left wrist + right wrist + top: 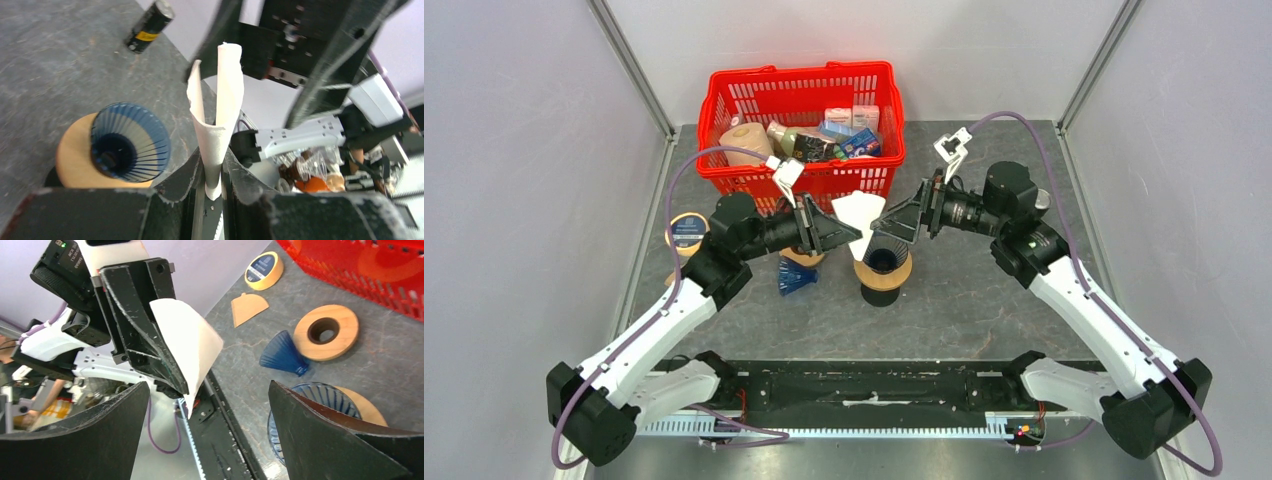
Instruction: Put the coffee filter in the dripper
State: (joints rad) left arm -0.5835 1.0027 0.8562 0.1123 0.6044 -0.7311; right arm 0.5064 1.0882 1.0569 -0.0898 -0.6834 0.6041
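Note:
The coffee filter point(857, 213) is a white paper cone, pinched at its lower edge by my left gripper point(849, 233), which is shut on it. It is held in the air just left of and above the dripper point(885, 271). The dripper is a black cylinder with a tan wooden collar and a dark ribbed cone mouth. The left wrist view shows the filter point(216, 120) standing up between my left gripper's point(214, 172) jaws, with the dripper point(129, 142) to the left. My right gripper point(894, 224) is open and empty, facing the filter point(192, 342) above the dripper point(316, 391).
A red basket point(800, 175) full of groceries stands behind. A separate wooden ring point(326, 331), a blue ribbed cone point(282, 354), a brown paper fan point(249, 308) and a tape roll point(688, 231) lie left of the dripper. A small black can point(150, 24) lies farther off.

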